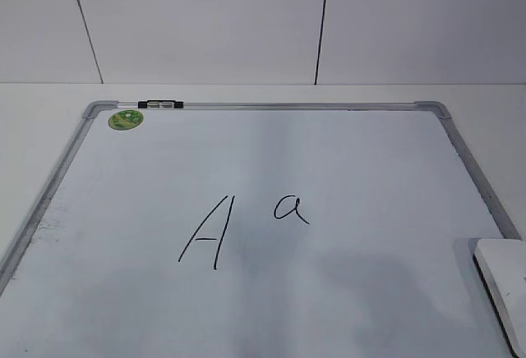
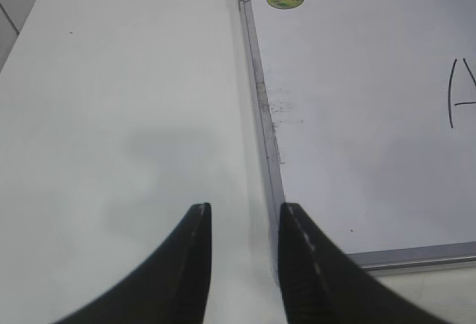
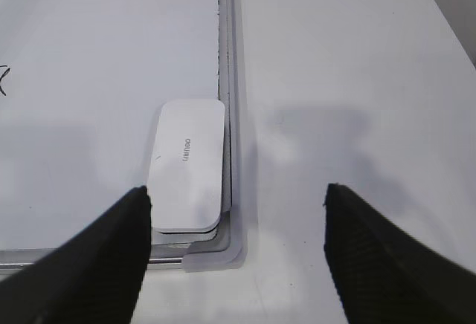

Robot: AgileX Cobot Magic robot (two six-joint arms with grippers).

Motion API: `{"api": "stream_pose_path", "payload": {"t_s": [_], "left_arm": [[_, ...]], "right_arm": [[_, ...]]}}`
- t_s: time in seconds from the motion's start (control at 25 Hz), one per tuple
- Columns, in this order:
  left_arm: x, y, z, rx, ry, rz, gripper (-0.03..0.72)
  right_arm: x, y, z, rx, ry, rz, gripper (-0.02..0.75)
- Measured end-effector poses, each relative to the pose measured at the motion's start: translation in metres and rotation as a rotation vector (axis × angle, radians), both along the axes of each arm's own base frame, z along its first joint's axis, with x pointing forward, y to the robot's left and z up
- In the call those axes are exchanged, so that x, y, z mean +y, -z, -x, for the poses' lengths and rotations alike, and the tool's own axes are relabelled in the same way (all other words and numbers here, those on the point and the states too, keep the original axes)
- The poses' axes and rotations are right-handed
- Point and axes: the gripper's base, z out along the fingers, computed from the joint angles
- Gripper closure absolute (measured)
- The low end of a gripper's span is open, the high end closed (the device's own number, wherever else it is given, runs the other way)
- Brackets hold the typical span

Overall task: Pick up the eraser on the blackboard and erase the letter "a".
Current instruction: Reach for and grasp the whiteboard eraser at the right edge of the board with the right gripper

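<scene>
The blackboard (image 1: 345, 153) is a white board in a silver frame with a green sticker (image 1: 126, 119) at its far left corner. A tall "A" (image 1: 207, 233) and the small letter "a" (image 1: 291, 208) are written near its middle. The eraser (image 1: 503, 282), flat and white, lies at the board's near right corner; it also shows in the right wrist view (image 3: 189, 163). My right gripper (image 3: 236, 198) is open and empty above that corner, its left finger beside the eraser. My left gripper (image 2: 244, 211) is open and empty over the board's left frame (image 2: 262, 116).
A small black-and-silver clip (image 1: 161, 104) sits on the far frame. White table surface lies left of the board (image 2: 119, 101) and right of it (image 3: 349, 79). A white wall stands behind the table.
</scene>
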Motion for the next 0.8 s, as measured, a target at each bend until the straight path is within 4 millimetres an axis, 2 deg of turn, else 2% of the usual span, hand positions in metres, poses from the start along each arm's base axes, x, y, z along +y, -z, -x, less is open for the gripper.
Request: {"api": "stream_pose_path", "payload": {"t_s": [0.8], "left_arm": [[0.0,0.0,0.0,0.0,0.0,0.0,0.454]], "right_arm": [[-0.0005,0.0,0.0,0.0,0.004,0.005,0.159]]}}
